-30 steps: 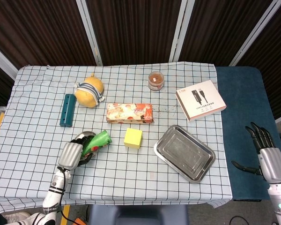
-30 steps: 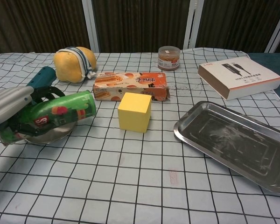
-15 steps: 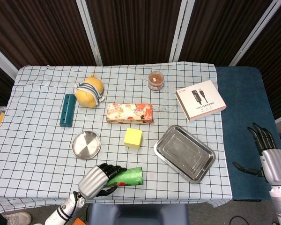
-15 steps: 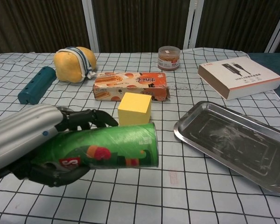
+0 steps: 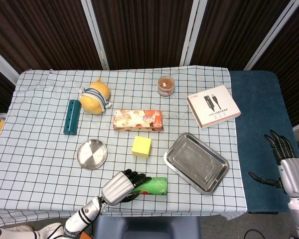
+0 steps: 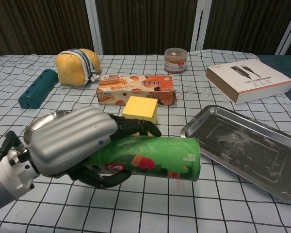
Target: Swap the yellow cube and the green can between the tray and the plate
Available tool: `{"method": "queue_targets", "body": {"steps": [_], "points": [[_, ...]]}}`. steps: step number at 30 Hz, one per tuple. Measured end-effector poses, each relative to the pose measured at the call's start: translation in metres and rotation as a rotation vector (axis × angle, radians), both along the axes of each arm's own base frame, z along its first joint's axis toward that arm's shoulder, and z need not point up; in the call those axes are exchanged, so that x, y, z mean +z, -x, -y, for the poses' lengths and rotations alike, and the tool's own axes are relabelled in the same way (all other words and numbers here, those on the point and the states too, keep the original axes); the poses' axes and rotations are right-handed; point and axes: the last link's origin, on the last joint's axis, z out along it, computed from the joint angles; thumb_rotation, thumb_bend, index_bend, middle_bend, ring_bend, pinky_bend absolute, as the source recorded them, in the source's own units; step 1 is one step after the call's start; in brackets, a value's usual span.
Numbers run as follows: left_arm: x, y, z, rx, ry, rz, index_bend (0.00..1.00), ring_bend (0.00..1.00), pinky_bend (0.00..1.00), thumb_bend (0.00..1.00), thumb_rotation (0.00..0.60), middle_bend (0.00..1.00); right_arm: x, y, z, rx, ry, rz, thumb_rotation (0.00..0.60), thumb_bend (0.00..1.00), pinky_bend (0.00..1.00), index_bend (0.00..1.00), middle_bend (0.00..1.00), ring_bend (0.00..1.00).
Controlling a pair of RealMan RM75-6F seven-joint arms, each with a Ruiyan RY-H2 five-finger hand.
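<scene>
One green can [image 6: 155,158] — gripped sideways by left hand [image 6: 75,143].

Some legible text on the green can [image 6: 155,158] and white box [image 5: 213,106]

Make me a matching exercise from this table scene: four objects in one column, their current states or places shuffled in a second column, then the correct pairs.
Objects:
1. green cylindrical can
2. yellow foam cube
3. rectangular steel tray
4. small round metal plate

States or places:
A. lying bare near the teal bar
B. held sideways in the left hand
C. resting on the checkered cloth, in front of the snack box
D. empty, nearest the white carton

Pairs: 1-B, 2-C, 3-D, 4-A
</scene>
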Motion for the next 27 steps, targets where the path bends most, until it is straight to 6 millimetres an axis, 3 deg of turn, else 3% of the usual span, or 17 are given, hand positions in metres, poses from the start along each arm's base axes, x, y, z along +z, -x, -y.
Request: {"method": "queue_targets", "body": {"steps": [15, 20, 24, 27], "points": [[-0.037, -0.020, -0.019, -0.044, -0.035, -0.061, 0.37, 0.45, 0.62, 0.53, 0.600, 0.40, 0.003, 0.000, -0.002, 0.012, -0.009, 0.011, 0.600, 0.13, 0.00, 0.03, 0.00, 0.00], [-0.039, -0.017, -0.023, -0.056, -0.045, -0.097, 0.23, 0.31, 0.53, 0.48, 0.600, 0.24, 0.003, 0.000, -0.002, 0.013, -0.014, 0.011, 0.600, 0.13, 0.00, 0.03, 0.00, 0.00], [-0.039, -0.014, -0.025, -0.059, -0.059, -0.133, 0.05, 0.13, 0.38, 0.44, 0.600, 0.06, 0.003, 0.000, -0.002, 0.014, -0.011, 0.013, 0.600, 0.13, 0.00, 0.04, 0.00, 0.00], [-0.038, -0.012, -0.025, -0.055, -0.070, -0.160, 0.00, 0.02, 0.26, 0.41, 0.600, 0.00, 0.003, 0.000, -0.002, 0.014, -0.010, 0.013, 0.600, 0.13, 0.00, 0.04, 0.00, 0.00]]}}
